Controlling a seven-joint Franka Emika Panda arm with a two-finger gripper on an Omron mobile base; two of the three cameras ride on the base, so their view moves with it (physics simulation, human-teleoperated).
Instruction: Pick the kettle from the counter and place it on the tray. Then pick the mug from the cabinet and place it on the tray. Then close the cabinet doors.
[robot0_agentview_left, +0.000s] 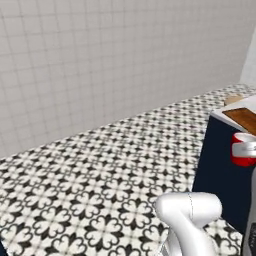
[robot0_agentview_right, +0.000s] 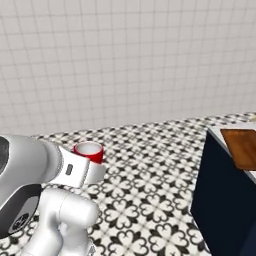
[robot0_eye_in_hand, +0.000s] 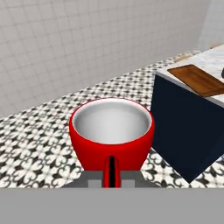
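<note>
Gripping small red mug with white inside (robot0_eye_in_hand: 112, 133), fingers (robot0_eye_in_hand: 92, 179) clamped on handle; reddish-brown wooden tray (robot0_eye_in_hand: 197, 80) on marbled tabletop (robot0_eye_in_hand: 216, 59), well apart.

Marbled counter (robot0_eye_in_hand: 214, 61) on navy base; wooden tray (robot0_eye_in_hand: 197, 79) flat on top.

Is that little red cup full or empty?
Empty: the hand view looks into the upright mug, and its white inside is bare down to the bottom.

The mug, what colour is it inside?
White inside, red outside; the mug shows best in the hand view.
</note>
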